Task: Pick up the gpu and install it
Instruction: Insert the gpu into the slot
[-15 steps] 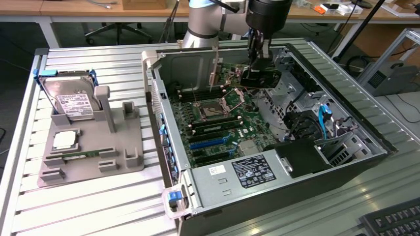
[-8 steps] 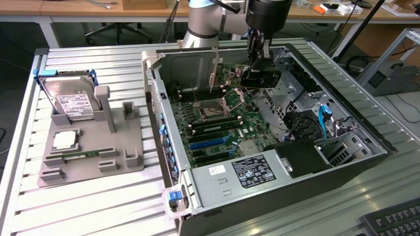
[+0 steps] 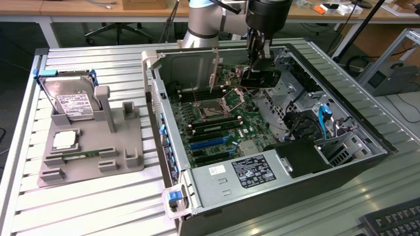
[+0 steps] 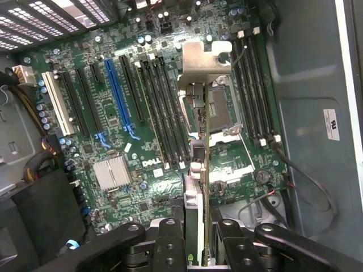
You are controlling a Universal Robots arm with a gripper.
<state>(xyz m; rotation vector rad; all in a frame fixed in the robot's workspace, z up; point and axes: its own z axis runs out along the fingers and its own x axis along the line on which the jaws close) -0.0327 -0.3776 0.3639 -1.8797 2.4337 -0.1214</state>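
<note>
Green gpu (image 4: pixel 198 226) is clamped edge-on in the gripper (image 4: pixel 195 249), carried above the motherboard (image 4: pixel 125 147); installing calls for alignment over the blue slot (image 4: pixel 117 93)

Ribbed metal worktable (image 3: pixel 98 206), wooden desks (image 3: pixel 66 7) behind, office chair base (image 3: pixel 118 29), dark floor (image 3: pixel 19 69)

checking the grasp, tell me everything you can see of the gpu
The gpu is a thin card seen edge-on: green board, a silver metal bracket at its far end. It is held upright in the gripper, above the motherboard inside the open computer case, over the processor socket area, not seated in any slot.
</note>
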